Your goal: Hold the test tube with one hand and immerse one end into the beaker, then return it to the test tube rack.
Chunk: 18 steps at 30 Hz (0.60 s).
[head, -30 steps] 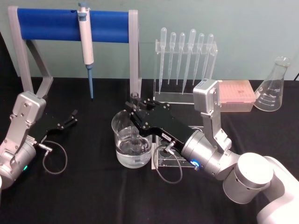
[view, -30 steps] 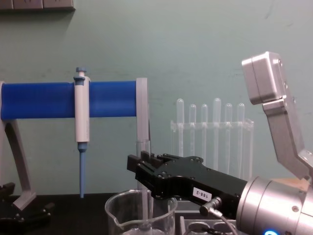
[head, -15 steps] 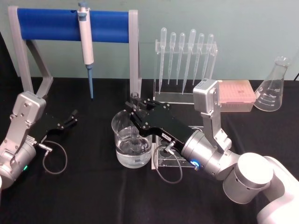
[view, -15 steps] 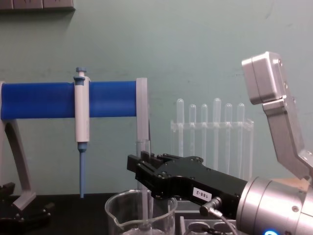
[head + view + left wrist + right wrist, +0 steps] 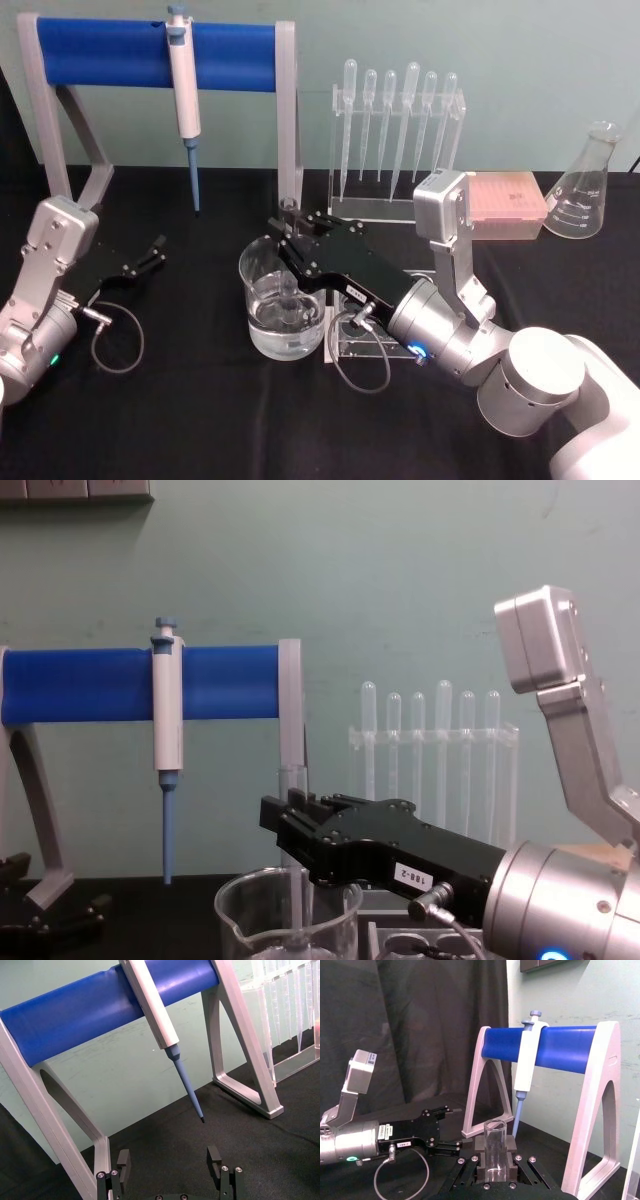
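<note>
- Black cloth covers the table [image 5: 200, 420], and a green wall [image 5: 500, 40] stands behind it.
- The right gripper [image 5: 290, 228] is clenched on the test tube [image 5: 495, 1137], pinching it near the top.
- The tube stands straight up with its open end high. Its round end looks to dip into the water inside the beaker [image 5: 262, 300].
- The test tube rack [image 5: 400, 942] sits just right of the beaker, under the right arm. I think the tube must go up, then right, kept upright.
- The left gripper [image 5: 169, 1165] rests far to the left, fingers spread, holding nothing.
</note>
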{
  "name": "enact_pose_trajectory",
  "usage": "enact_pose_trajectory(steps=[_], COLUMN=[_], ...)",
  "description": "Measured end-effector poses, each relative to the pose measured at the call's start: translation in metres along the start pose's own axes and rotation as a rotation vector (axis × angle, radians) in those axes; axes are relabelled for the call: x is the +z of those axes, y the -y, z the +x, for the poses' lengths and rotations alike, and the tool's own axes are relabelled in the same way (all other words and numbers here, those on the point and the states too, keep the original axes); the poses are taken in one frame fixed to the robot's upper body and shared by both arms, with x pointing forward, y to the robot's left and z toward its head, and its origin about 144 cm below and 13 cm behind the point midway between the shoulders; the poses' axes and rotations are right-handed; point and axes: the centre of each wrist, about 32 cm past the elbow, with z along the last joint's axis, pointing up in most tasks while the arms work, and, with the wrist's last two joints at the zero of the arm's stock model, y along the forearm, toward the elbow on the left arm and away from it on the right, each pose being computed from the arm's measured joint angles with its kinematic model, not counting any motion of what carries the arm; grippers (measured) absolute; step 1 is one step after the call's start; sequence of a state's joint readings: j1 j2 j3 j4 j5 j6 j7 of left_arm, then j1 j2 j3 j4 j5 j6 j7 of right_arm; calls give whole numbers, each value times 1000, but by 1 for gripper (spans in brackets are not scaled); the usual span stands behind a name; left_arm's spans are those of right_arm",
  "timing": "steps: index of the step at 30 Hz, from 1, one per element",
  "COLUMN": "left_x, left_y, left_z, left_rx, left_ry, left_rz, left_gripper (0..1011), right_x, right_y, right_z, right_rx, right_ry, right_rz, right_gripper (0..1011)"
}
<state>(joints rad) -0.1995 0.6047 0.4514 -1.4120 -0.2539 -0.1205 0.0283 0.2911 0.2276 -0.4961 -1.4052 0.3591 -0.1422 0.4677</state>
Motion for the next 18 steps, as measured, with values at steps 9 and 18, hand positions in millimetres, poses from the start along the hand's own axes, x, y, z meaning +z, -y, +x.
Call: enact_pose_trajectory(steps=[9,18], left_x=[0,0], left_y=[0,0], left_z=[0,0], left_rx=[0,0], left_ry=[0,0], left_rz=[0,0], left_gripper=[1000,1000], right_x=[0,0], right_y=[0,0], right_z=[0,0], right_rx=[0,0], right_ry=[0,0], right_rz=[0,0], right_gripper=[226,226])
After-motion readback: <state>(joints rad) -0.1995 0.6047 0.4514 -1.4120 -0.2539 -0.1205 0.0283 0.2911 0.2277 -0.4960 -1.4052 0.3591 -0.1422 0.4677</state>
